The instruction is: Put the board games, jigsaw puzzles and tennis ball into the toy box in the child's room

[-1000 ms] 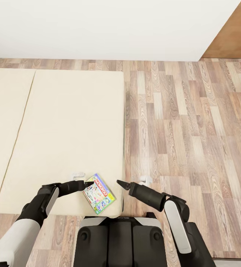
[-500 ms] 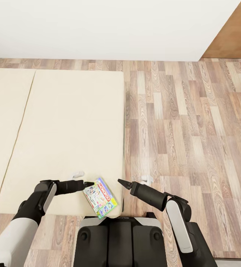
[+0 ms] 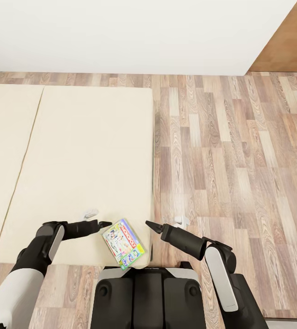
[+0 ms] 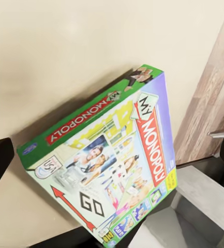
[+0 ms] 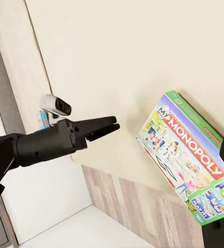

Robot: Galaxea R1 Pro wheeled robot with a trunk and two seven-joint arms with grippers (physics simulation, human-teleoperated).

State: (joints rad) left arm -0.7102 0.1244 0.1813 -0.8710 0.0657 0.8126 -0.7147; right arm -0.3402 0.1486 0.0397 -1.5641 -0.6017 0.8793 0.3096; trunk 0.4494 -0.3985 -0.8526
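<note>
We should slide our wide-open left gripper point(image 3: 105, 224) around the board game point(image 3: 122, 243) just beyond its jaws.

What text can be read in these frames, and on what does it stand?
"MY MONOPOLY": red logo on the board game lid.
"MONOPOLY": white letters on its green side edge.
"GO": with a red arrow, at a lid corner.
Smaller print on the lid: too small to read.
</note>
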